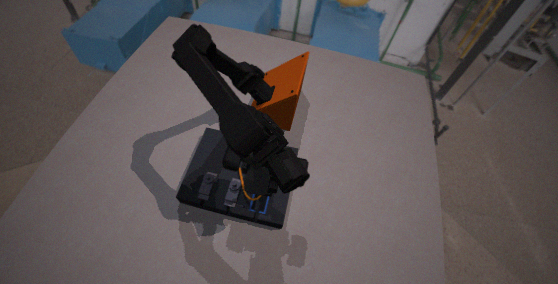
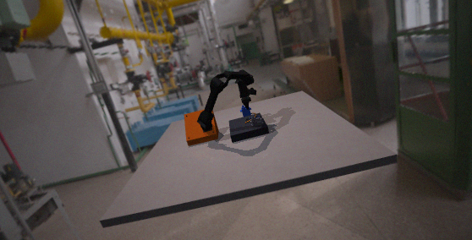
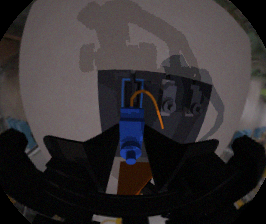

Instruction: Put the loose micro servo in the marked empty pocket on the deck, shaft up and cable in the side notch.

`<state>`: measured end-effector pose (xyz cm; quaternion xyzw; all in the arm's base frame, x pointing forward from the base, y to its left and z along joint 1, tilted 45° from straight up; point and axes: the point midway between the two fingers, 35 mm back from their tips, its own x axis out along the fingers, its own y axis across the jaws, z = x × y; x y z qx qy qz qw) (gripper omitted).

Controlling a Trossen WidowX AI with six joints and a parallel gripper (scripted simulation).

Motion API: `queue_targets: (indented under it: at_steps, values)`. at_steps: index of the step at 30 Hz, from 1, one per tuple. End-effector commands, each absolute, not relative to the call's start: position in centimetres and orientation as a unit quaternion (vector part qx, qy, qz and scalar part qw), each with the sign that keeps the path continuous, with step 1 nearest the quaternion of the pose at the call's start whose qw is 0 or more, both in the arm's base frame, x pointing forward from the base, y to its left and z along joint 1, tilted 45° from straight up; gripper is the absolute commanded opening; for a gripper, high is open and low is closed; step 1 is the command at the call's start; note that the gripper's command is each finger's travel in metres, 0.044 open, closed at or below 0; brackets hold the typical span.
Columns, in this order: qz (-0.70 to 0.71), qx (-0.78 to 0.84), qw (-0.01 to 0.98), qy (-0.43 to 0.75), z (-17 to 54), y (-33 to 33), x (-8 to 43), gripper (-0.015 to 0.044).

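Note:
The blue micro servo (image 3: 132,124) (image 2: 245,111) is held between the fingers of my gripper (image 3: 131,127), which is shut on it above the deck (image 3: 108,97) (image 1: 201,156) (image 2: 249,133). In the wrist view the output shaft points toward the camera side. The orange cable (image 3: 158,110) (image 1: 244,188) leaves the servo's far end and arches to the right. The blue-outlined empty pocket (image 3: 123,93) (image 1: 266,205) lies just beyond the servo in the wrist view, its near end hidden. The arm hides the servo in the top view. The exact height above the deck cannot be told.
Two grey servos (image 3: 169,98) (image 1: 206,188) sit in the deck beside the marked pocket. The orange block (image 1: 286,81) (image 2: 200,129) stands behind the deck, at the arm's base. Shadows of the arm fall across the table (image 1: 370,170) and deck.

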<state>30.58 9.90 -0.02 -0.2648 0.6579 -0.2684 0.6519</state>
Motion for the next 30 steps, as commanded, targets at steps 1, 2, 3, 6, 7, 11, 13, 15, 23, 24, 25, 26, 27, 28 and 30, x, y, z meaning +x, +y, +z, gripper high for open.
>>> queue_targets:
  at_steps: [1, 2, 3, 6, 7, 11, 13, 15, 23, 24, 25, 26, 27, 28, 30]
  values:
    - [-0.267, -0.267, 0.653, 0.656, 0.1, 9.9, 32.0, 0.0000]
    - [-0.267, -0.267, 0.653, 0.656, 0.1, 9.9, 32.4, 0.0000]
    - [-0.267, -0.267, 0.653, 0.656, 0.2, 9.9, 32.7, 0.0000]
    - [-0.267, -0.267, 0.654, 0.656, 0.2, 9.9, 33.8, 0.0000]
    - [-0.268, -0.267, 0.654, 0.656, 0.2, 9.9, 34.1, 0.0000]
    - [-0.268, -0.267, 0.654, 0.655, 0.2, 9.9, 35.1, 0.0000]
    - [-0.268, -0.267, 0.654, 0.655, 0.2, 9.8, 35.2, 0.0000]
    - [-0.268, -0.267, 0.654, 0.655, 0.1, 9.8, 35.2, 0.0000]
    - [-0.268, -0.267, 0.654, 0.655, -0.7, 8.9, 35.3, 0.0000]
    - [-0.268, -0.267, 0.654, 0.655, -0.8, 8.8, 35.3, 0.0000]
    - [-0.268, -0.267, 0.654, 0.655, -0.9, 8.7, 35.3, 0.0000]
    - [-0.268, -0.268, 0.654, 0.655, -1.0, 8.6, 35.3, 0.0000]
    - [-0.268, -0.268, 0.654, 0.655, -1.1, 8.5, 35.3, 0.0000]
    - [-0.268, -0.268, 0.654, 0.655, -1.2, 8.4, 35.3, 0.0000]
    - [-0.268, -0.268, 0.654, 0.655, -1.2, 8.4, 35.3, 0.0000]
